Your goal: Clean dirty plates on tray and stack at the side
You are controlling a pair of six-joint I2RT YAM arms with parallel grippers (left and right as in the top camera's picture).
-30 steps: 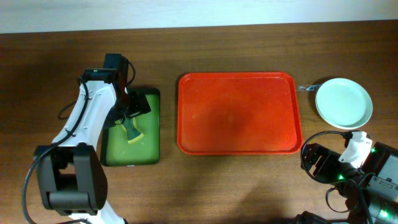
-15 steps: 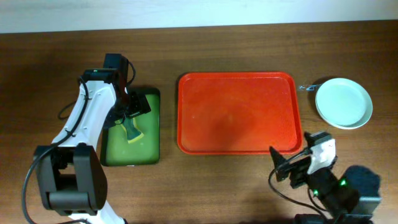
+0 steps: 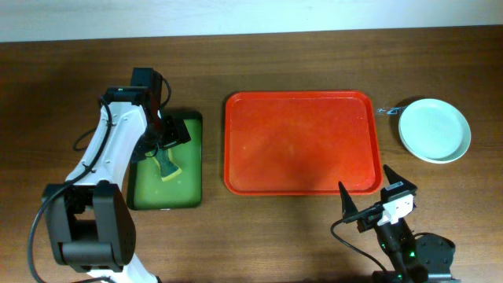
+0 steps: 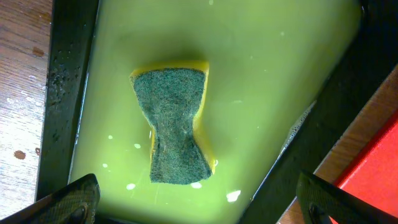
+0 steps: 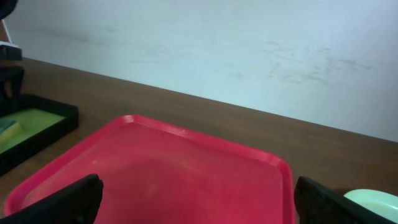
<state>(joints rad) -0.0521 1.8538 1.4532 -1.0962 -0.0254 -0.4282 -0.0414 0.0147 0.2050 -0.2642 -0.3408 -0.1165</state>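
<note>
Surface: brown wood-grain table (image 3: 259,236), with a pale wall (image 5: 249,50) behind it.
Green tray (image 3: 189,189): narrow, black-rimmed, with a glossy, wet-looking yellow-green floor. It holds one sponge (image 4: 174,127), yellow and waisted, rough dark green scouring face up.
Red tray (image 3: 299,141): mid-table, smooth plastic, rounded corners, low rim.
Plates (image 3: 435,130): round, pale mint, on the table just right of the Red tray. I cannot tell how many are stacked.
My left gripper (image 4: 200,202): fingers spread wide over the sponge, holding nothing.
My right gripper (image 5: 199,202): spread wide, empty, near the Red tray's front right corner.
</note>
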